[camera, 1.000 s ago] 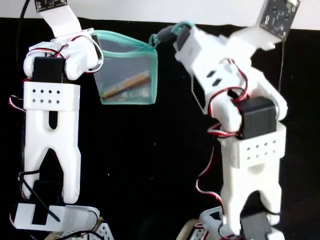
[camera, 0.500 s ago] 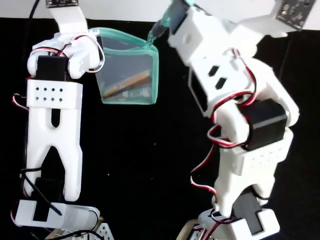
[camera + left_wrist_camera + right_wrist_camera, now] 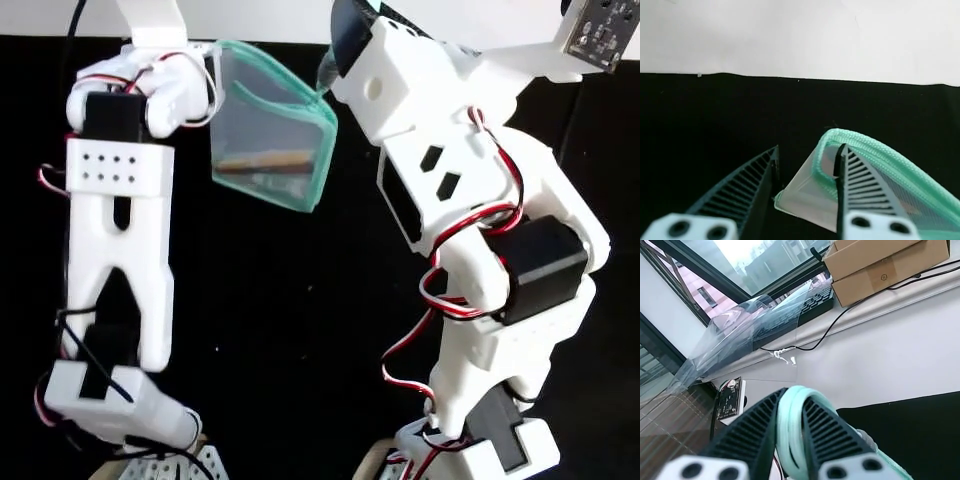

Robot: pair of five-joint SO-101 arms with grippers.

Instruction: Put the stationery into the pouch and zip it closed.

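The translucent mint-green mesh pouch [image 3: 275,140] hangs tilted over the far end of the black desk [image 3: 300,330], between the two arms (the left tool [image 3: 809,150] at its left upper corner, the right tool [image 3: 795,396] at its right). One pouch corner lies between the left tool's fingers, and the mint-green cord loop [image 3: 790,432] sits between the right tool's. A brown wooden stick of stationery [image 3: 265,162] lies lengthwise inside the pouch, near its bottom.

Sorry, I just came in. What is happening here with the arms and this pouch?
Two robot arms hold a green-edged pouch between them over the black table. The right gripper is shut on its loop. The left gripper is open, with the opposite corner between its fingers. Stationery lies inside. Whether the zip is fully closed cannot be seen.
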